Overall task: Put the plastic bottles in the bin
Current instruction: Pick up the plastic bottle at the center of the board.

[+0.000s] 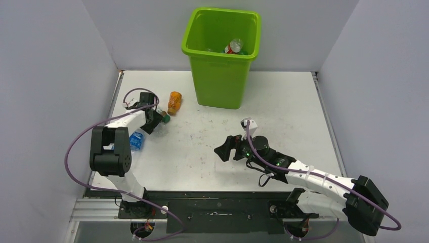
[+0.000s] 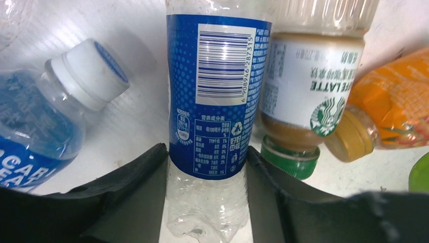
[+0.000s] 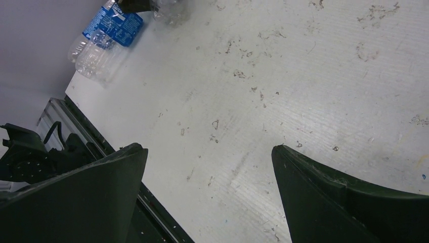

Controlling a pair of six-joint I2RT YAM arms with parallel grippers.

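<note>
The lime-green bin (image 1: 221,55) stands at the back of the table with a clear bottle (image 1: 233,46) inside. My left gripper (image 1: 153,120) is at the left, low over a cluster of bottles. In the left wrist view it (image 2: 206,149) is shut on a clear bottle with a blue label (image 2: 211,96), both fingers against its sides. Beside it lie a latte bottle with a green cap (image 2: 303,101), an orange bottle (image 2: 394,116) (image 1: 174,102) and a blue-labelled bottle with a white cap (image 2: 40,126) (image 1: 135,140). My right gripper (image 1: 227,149) (image 3: 207,148) is open and empty above bare table.
Grey walls enclose the table on three sides. The table's left edge and a metal rail (image 3: 76,147) show in the right wrist view, along with the crushed blue-labelled bottle (image 3: 106,33) near that edge.
</note>
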